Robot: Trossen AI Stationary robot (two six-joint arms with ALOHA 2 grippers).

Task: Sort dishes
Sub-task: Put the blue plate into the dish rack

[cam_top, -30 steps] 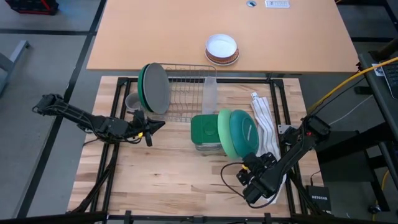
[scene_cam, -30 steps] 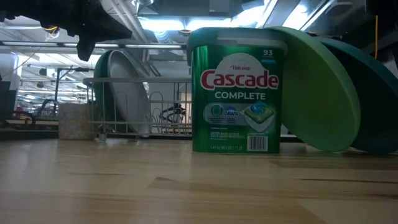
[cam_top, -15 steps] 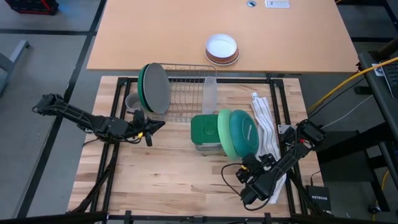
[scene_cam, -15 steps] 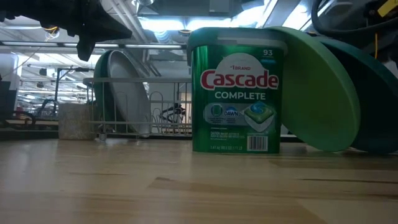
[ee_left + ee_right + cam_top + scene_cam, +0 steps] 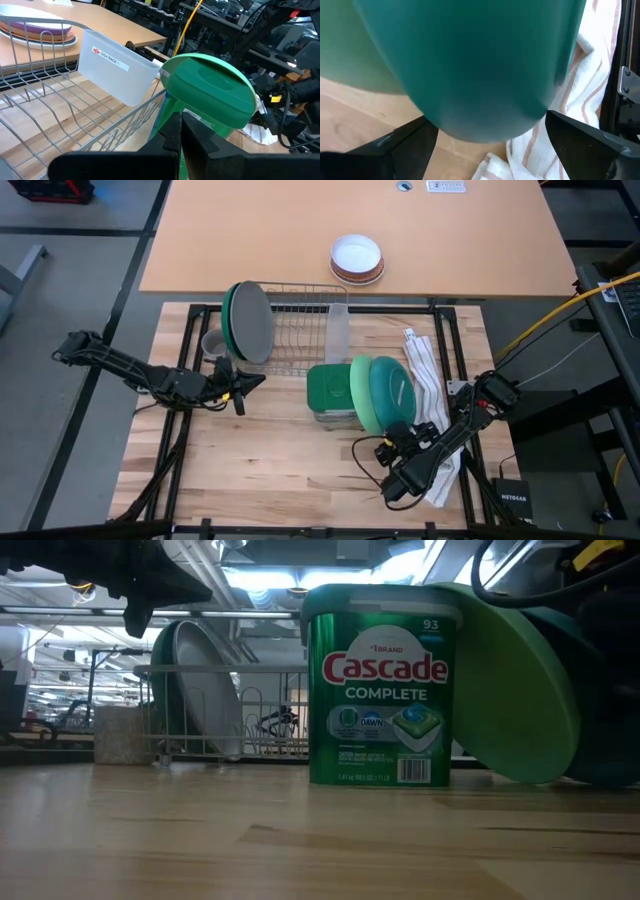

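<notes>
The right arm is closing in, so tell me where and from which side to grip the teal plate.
Grip the teal plate at its free rim, coming from the near table edge, where the right gripper sits open. The plate leans nearly on edge against the light green plate, so only its thin rim fits between the fingers; the towel lies beside it.

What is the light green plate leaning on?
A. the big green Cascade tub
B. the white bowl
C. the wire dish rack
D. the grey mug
A. In the low view the light green plate stands tilted with its upper edge resting against the side of the Cascade tub, and the high view shows the two side by side, with the teal plate behind.
</notes>
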